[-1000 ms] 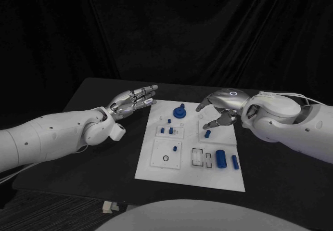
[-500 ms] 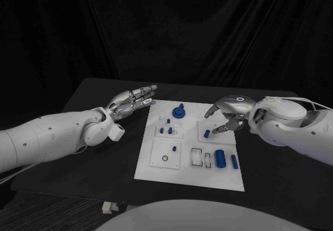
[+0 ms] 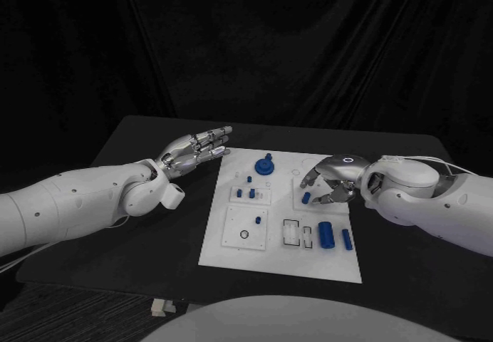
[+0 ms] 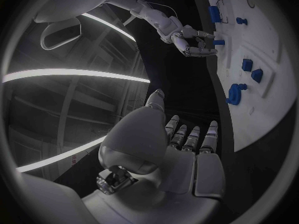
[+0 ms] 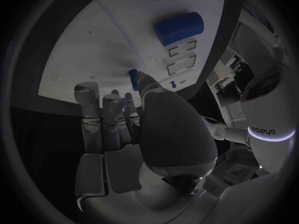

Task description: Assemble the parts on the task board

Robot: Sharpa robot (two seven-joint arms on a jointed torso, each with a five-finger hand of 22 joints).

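While the right hand (image 3: 330, 179) bends over the right edge of the board (image 3: 269, 246), its fingers (image 4: 201, 50) part open beside a small blue peg (image 4: 219, 42), the step looks like grasping that peg; next it needs closing on and lifting. The left hand (image 3: 195, 150) hovers off the board's far left corner, fingers straight, holding nothing. "Sharpa" reads on the other arm's wrist in the right wrist view.

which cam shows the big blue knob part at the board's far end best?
Head view: the knob part sits unobstructed on the task board, whole outline visible. Left wrist view shows it too, but warped near the rim. Right wrist view: cannot pick it out.
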